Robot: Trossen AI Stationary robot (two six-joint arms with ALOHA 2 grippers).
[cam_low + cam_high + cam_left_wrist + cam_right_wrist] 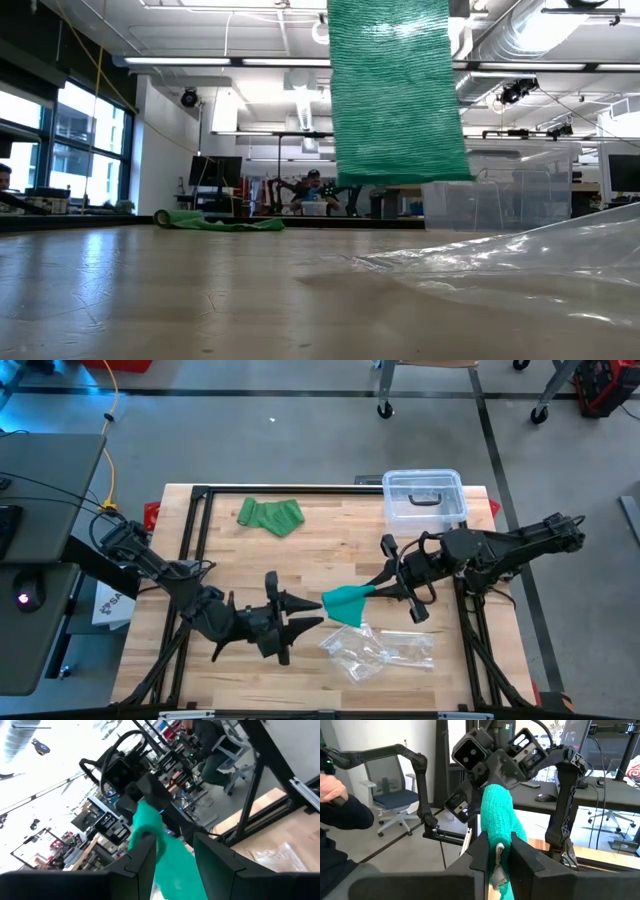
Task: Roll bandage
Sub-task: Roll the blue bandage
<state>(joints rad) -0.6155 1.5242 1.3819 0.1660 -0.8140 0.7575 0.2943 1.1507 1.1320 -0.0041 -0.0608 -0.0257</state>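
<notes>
Held up above the wooden bench [250,550], near its middle: a teal-green bandage [347,603], in the right hand only. Seen from bench level as a wide green strip [397,85] hanging down from above, lower edge clear of the bench surface.

Right hand [384,586]: closed on one end of the bandage, narrow, the two fingers [481,849] pinching the bunched cloth between them. Placed right of the bench centre, pointing toward the left arm.

Left hand [318,622]: placed low-centre on the bench, pointing toward the right arm, tips just beside the lower end of the bandage. Fingers [145,851] half apart, the green cloth lying between and in front of them. Not gripped there yet.

Below the bandage, on the bench: a crumpled clear plastic bag [375,650], lying flat, near the right hand but apart from it.

Toward the far edge of the bench: a second green bandage [270,516], loose and crumpled, well apart from both hands. Just right of it, at the far right corner: a clear plastic box [425,497] with a small dark thing inside, too small to tell.

Behind the bench, in the room: a seated person [314,186] at a desk, far off.
</notes>
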